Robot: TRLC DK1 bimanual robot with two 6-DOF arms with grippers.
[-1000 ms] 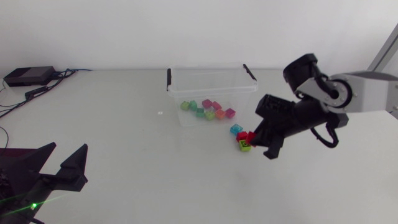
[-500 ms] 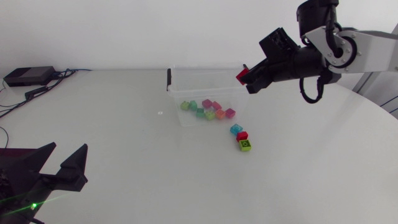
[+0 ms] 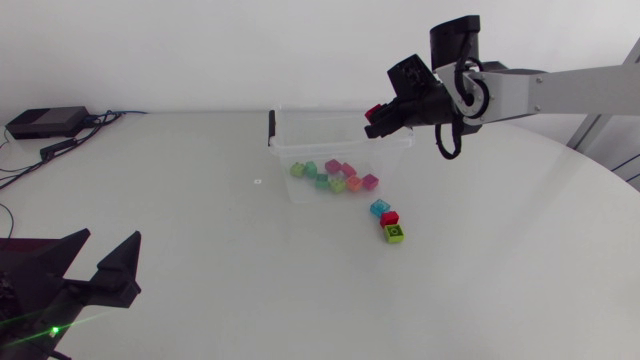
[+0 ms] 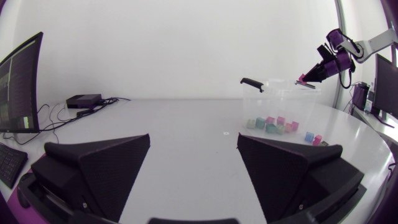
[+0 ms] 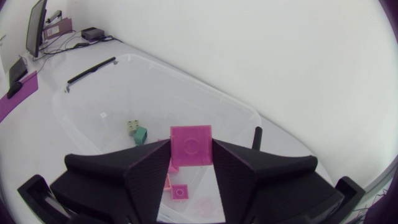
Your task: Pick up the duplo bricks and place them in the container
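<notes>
Nearest, the left gripper sits low at the table's near left corner, its fingers spread wide with nothing between them. Farther in, three loose duplo bricks lie on the bare table just outside the container's near right corner: a green brick, touching it a red brick, then a blue brick. Behind them stands the clear container with black handles; its near wall stands between the loose three and the heap of bricks inside. Above its far right rim hangs the right gripper, pinching a held brick from two sides, over the open box. At the far left edge lies a black box with cables
</notes>
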